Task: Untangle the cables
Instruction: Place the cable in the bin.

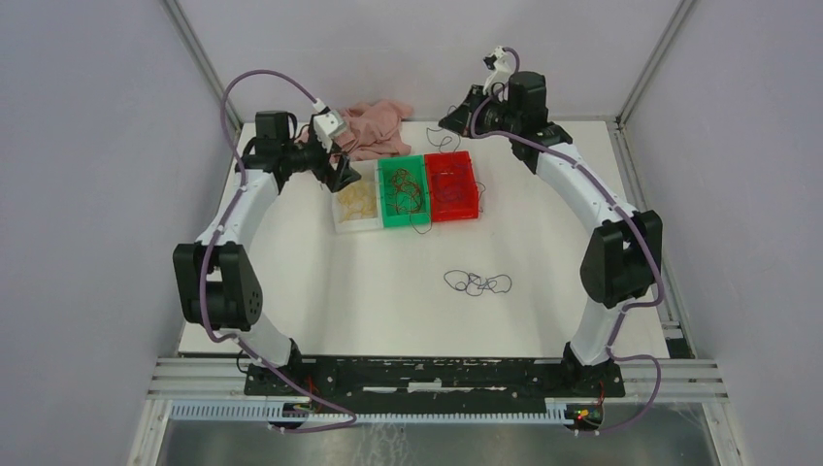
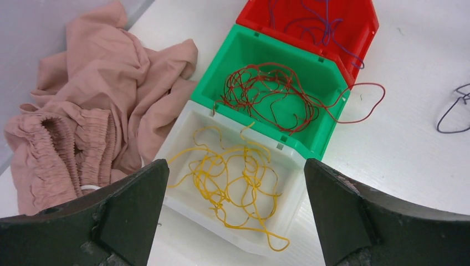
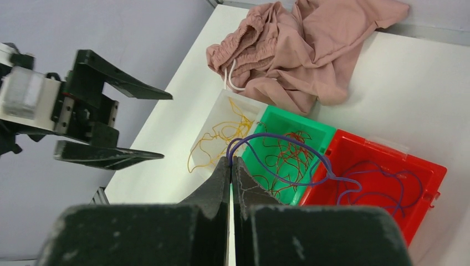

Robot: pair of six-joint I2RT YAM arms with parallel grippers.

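Yellow cables (image 2: 238, 177) lie in a white bin (image 2: 291, 194), red-brown cables (image 2: 271, 97) in a green bin (image 2: 221, 66), and purple cables (image 2: 318, 25) in a red bin (image 2: 363, 22). My left gripper (image 2: 235, 166) is open and empty above the white bin's far edge. My right gripper (image 3: 231, 159) is shut on a purple cable (image 3: 288, 138) that loops over the green bin (image 3: 310, 130) and down into the red bin (image 3: 421, 166). A small purple tangle (image 1: 477, 283) lies on the table, nearer the arm bases.
A crumpled pink garment (image 1: 374, 126) with a white drawstring (image 3: 228, 80) lies behind the bins at the table's back edge. One red-brown strand (image 2: 366, 102) hangs out over the green bin's side onto the table. Grey walls enclose the table on three sides.
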